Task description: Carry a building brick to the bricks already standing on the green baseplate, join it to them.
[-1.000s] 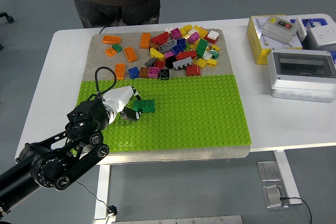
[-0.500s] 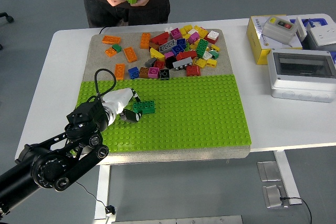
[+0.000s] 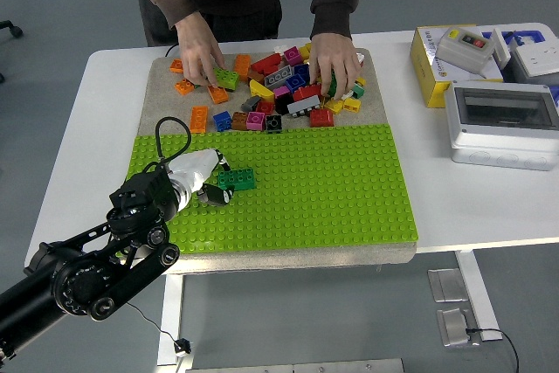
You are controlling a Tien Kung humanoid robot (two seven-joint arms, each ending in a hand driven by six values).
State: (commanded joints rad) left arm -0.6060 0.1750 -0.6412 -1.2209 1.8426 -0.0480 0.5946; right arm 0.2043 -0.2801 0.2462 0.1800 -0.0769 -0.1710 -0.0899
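Grasping dark green brick [image 3: 237, 179], left hand [image 3: 199, 178] fingers pinched its near end; brick lay at fingertips on green baseplate [image 3: 332, 189]. No standing bricks visible there. Advised: align studs, press straight down.

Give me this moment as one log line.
left hand: at dark green brick on green baseplate, grasp unclear | right: out of view | person's hands: in loose brick pile
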